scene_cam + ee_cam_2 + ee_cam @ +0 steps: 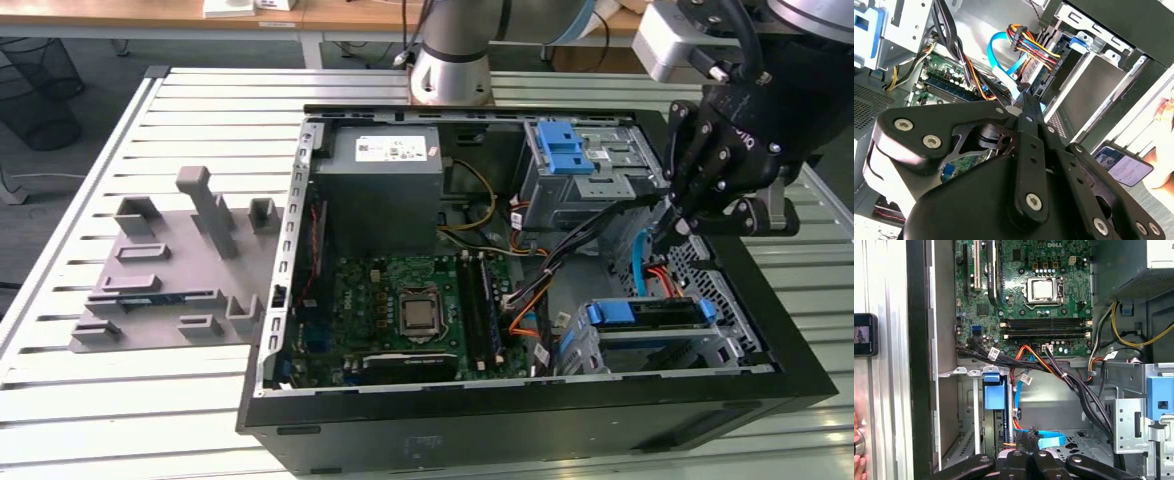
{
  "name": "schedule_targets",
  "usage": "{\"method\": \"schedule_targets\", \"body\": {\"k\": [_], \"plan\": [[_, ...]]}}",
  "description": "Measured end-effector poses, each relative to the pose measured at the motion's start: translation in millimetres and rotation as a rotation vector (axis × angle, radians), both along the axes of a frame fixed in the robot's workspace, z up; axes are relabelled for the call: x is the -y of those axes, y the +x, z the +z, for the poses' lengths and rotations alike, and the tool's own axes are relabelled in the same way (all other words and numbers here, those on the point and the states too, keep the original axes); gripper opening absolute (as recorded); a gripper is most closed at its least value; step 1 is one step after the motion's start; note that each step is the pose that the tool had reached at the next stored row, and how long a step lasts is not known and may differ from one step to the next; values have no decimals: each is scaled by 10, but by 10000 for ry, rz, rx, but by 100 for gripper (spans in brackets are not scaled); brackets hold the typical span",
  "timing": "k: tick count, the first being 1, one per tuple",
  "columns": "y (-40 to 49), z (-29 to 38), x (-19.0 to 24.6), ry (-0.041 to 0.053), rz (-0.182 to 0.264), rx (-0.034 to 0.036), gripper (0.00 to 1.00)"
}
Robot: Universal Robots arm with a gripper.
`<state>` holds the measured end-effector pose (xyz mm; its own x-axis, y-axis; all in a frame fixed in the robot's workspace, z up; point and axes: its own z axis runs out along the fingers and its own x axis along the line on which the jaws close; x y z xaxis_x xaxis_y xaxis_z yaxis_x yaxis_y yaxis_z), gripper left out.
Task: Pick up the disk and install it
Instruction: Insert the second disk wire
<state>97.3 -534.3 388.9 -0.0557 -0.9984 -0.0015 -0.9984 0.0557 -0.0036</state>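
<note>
Gripper [671,215] hangs over the edge of the open computer case [534,412] on the exterior view's right, its tips dipping in just above the lower drive cage. From my second wrist view the fingers [1026,117] look pressed together into a single point. They sit right against a flat blue cable [999,60], though I cannot tell whether anything is pinched between them. The disk [650,313] is not in the tool: I see it seated in the lower cage at the case's near corner on the exterior view's right, blue carrier frame outward, just below the gripper. In the first wrist view its blue frame [994,395] stands in the bay beside the motherboard [1024,285]. Orange and black wires [1054,367] cross above it. The case rests on a slatted table [134,400], with a grey moulded fixture [174,270] alongside.
</note>
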Motion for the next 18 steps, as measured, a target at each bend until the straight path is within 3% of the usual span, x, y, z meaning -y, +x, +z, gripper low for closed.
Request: {"method": "schedule_targets", "body": {"k": [11,14,15,18], "plan": [[0,20,-4,-13,27,7,11],[-1,18,-17,-44,26,29,17],[-1,17,-22,-46,26,38,24],[-4,11,-40,-49,26,71,24]]}}
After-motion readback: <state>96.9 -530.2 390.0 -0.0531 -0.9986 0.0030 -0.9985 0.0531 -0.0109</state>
